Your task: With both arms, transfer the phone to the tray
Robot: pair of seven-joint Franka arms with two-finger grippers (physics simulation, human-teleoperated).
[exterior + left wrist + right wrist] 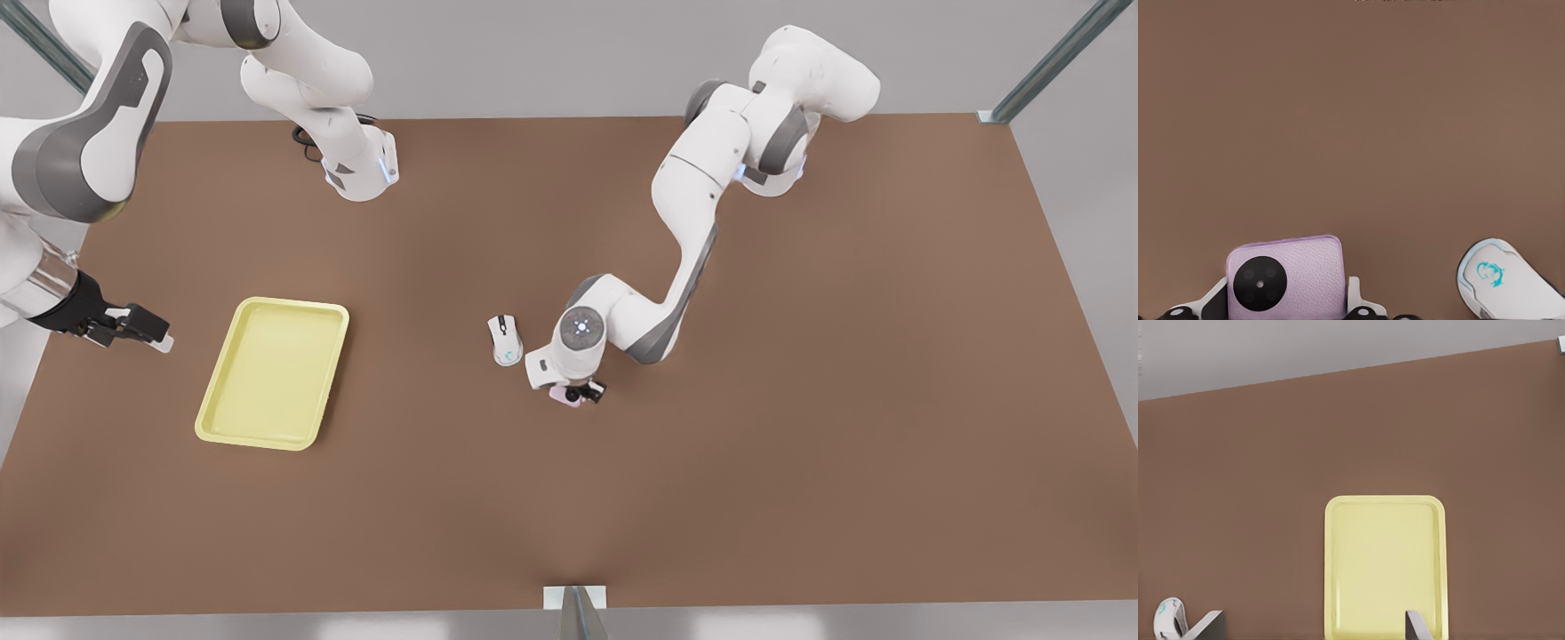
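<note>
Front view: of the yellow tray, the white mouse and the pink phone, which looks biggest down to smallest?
1. Tray, by far the largest.
2. Mouse.
3. Phone, though the arm hides most of it, so this ranking against the mouse is unsure.

No legible text, brand or number was found; a teal emblem was noted on the white mouse (1508, 280).

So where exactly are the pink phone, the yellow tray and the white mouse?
phone (1298, 280): left wrist view, its pink face beside the black circle.
tray (274, 373): front view, its bare floor.
mouse (504, 339): front view, its white back.
</note>
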